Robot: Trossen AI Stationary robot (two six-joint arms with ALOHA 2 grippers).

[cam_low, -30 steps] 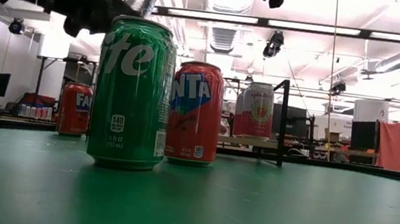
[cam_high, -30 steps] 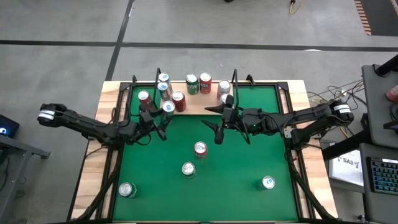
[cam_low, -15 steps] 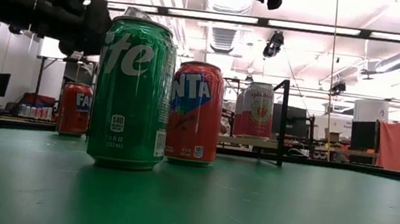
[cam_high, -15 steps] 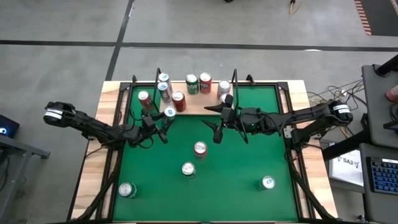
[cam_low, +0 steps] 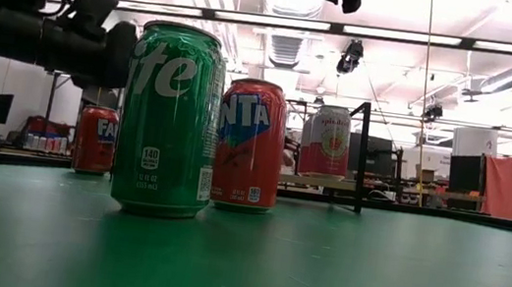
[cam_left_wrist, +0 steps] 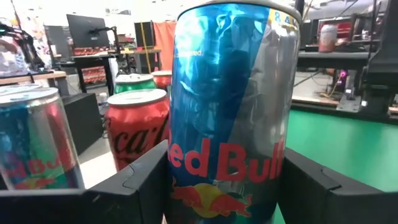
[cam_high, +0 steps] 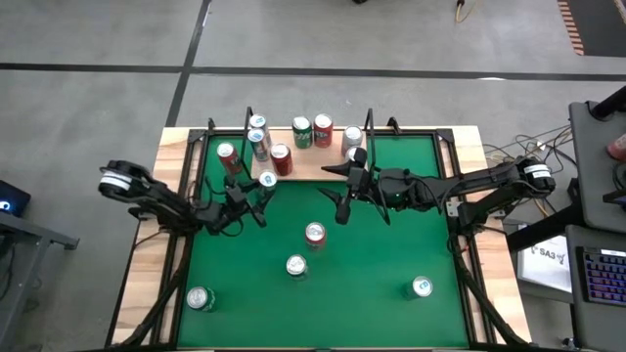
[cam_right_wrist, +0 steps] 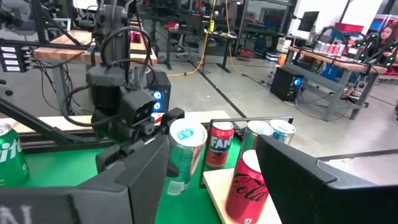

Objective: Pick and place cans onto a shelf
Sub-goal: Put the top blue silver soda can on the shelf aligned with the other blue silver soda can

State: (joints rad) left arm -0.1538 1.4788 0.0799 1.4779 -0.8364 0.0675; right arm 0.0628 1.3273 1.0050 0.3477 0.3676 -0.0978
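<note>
The left gripper (cam_high: 256, 196) stood at the shelf's (cam_high: 303, 164) front edge, toward ten o'clock on the bench (cam_high: 391, 244), with its fingers (cam_left_wrist: 134, 186) set on either side of a blue-and-silver Red Bull can (cam_left_wrist: 231, 112), apparently in contact with its lower half. The can read "Red Bull" in red above the bull-and-sun emblem. It was judged rigid while gripped across its round body but thin-walled, so likely to dent under hard pressure; the glossy skin looked slippery, and whether it was full or empty could not be told. Mid-body, where the fingers sat, was judged the soundest hold. Beside it on the shelf stood a red Coca-Cola can (cam_left_wrist: 138, 127) and a second Red Bull can (cam_left_wrist: 36, 146), with a green-topped can behind. The right gripper (cam_high: 342, 191) waited near the bench's centre, toward twelve o'clock, fingers (cam_right_wrist: 140, 180) standing apart and holding nothing. In the low view a green Sprite can (cam_low: 170, 118) showed the letters "ite" and a calorie panel, a red Fanta can (cam_low: 250, 144) showed "NTA", a pink-and-white can (cam_low: 326, 141) had print too small to read, and another red can (cam_low: 96, 139) showed "FA". Five cans remained on the green surface, from six to eight o'clock, at four o'clock and toward ten o'clock.
</note>
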